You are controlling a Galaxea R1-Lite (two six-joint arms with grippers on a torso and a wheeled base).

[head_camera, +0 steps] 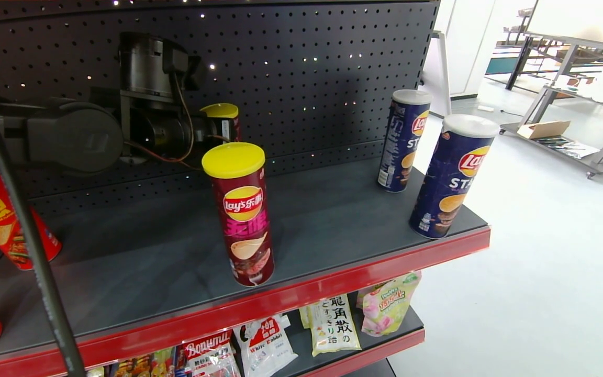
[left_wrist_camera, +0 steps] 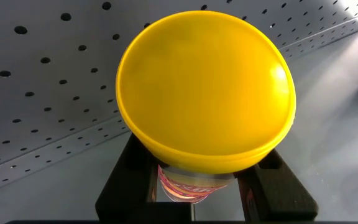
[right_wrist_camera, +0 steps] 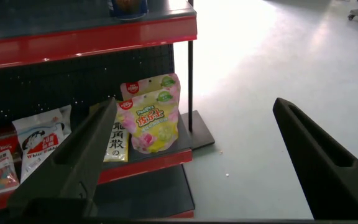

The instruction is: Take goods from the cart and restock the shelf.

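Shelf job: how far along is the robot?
Done: a maroon can and two blue cans stand on the shelf. In hand: the left gripper holds a fourth can by the pegboard. Left: releasing it; the right gripper is open, empty.

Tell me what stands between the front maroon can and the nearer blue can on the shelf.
Nothing: in the head view, bare grey shelf runs from the maroon can to the nearer blue can.
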